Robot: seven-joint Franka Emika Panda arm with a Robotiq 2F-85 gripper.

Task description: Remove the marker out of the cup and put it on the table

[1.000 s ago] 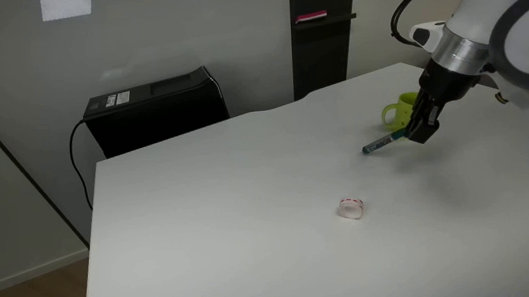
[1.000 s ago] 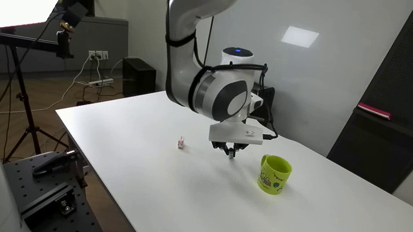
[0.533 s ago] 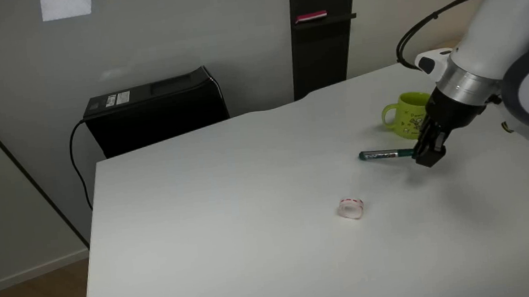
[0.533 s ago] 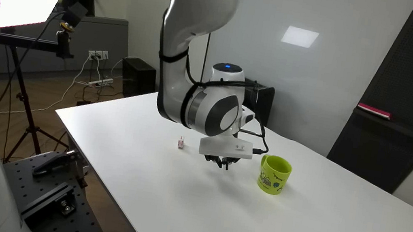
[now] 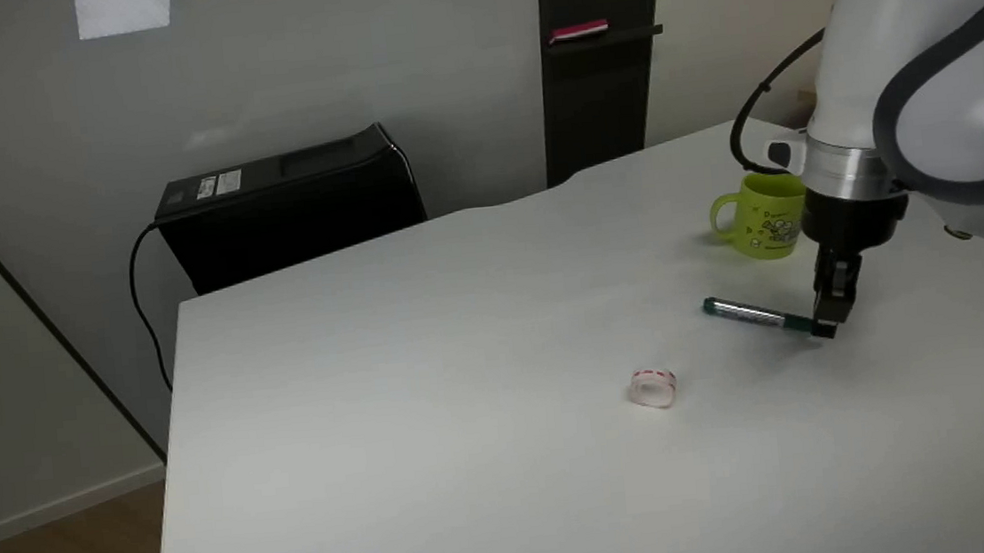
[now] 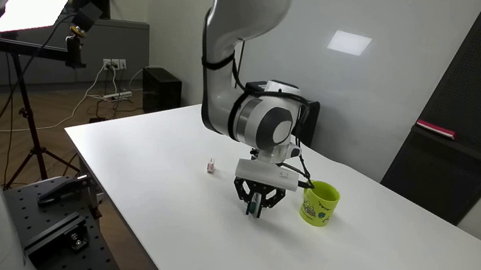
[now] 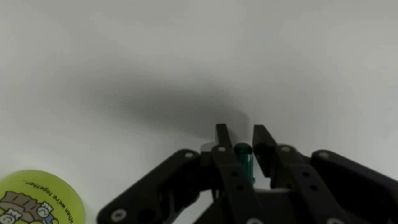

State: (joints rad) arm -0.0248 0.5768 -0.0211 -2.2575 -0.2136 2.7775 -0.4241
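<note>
The marker is a dark green pen. It shows in both exterior views [image 5: 749, 313] [image 6: 254, 203] and, end-on, in the wrist view [image 7: 247, 165]. My gripper [image 5: 826, 332] is shut on its cap end, with the body pointing away from the fingers; the gripper also shows in the other views [image 6: 253, 214] [image 7: 240, 129]. The marker lies roughly flat, at or just above the white table [image 5: 432, 406]; I cannot tell if it touches. The lime-green cup [image 5: 762, 222] stands upright beside the gripper, apart from it; it also shows elsewhere [image 6: 316, 212] [image 7: 40, 199].
A small roll of clear tape [image 5: 652, 388] with red marks lies on the table near the marker. A black computer case [image 5: 289, 201] stands behind the table's far edge. A grey wall and a dark panel [image 6: 473, 141] rise behind the table.
My gripper has moved down and away from the cup with the marker, and has turned to point more straight down. The marker has swung, its free end now lower and farther right in exterior view 1. The cup has not moved.
</note>
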